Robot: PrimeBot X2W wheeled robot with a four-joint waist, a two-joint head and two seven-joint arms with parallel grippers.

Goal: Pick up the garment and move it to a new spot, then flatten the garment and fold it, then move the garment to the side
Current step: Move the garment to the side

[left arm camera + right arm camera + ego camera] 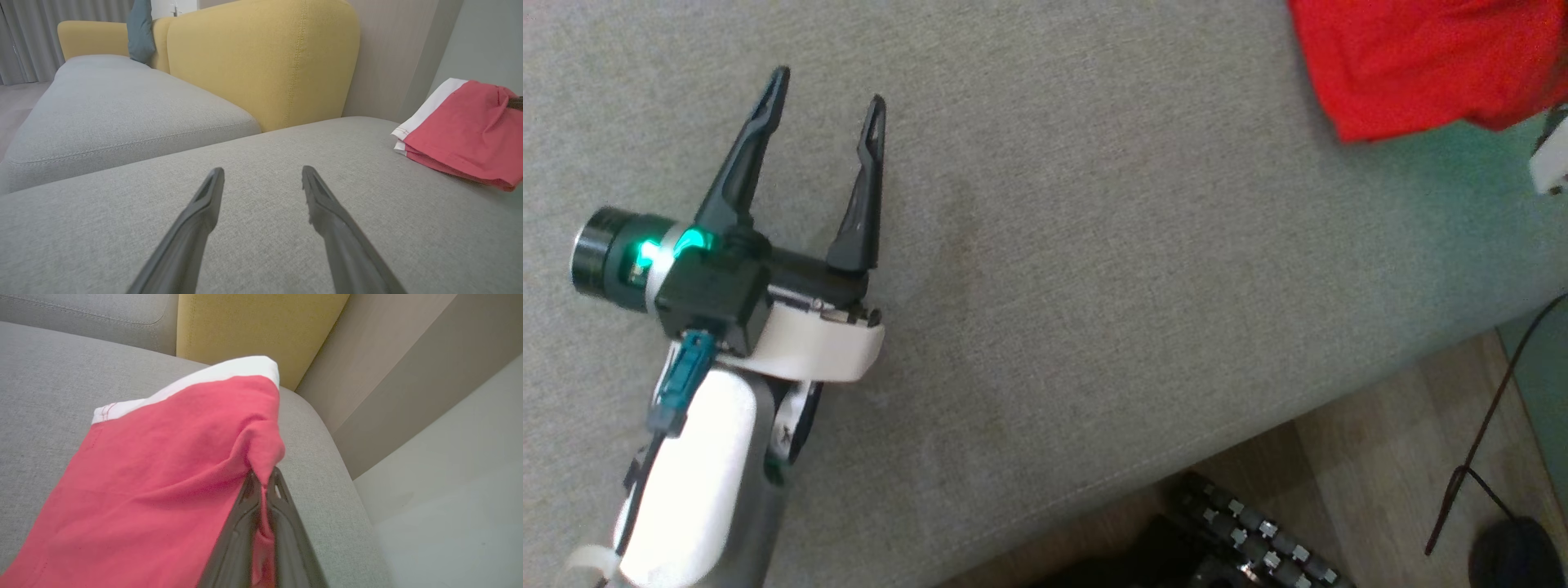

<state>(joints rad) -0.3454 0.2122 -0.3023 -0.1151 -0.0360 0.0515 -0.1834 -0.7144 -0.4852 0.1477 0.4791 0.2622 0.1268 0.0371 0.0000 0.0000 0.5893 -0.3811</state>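
Note:
The garment (1421, 57) is red with a white band and lies folded at the far right of the grey cushion. The left wrist view has the garment (466, 130) at the right, white edge toward the sofa back. My right gripper (263, 479) is shut on a pinched ridge of the garment (163, 473), with red cloth caught between its two dark fingers. A pale part of that arm (1550, 155) peeks in at the right edge of the head view. My left gripper (827, 86) hovers open over bare cushion well to the left of the garment, nothing between its fingers (204, 204).
The grey cushion (1094, 245) ends at a front edge with wooden floor (1380, 457), a dark cable (1486, 425) and the robot's wheeled base (1258, 531) below it. A yellow sofa back (261, 61) and a second grey seat (114, 102) stand behind. A wall (429, 375) rises right of the cushion.

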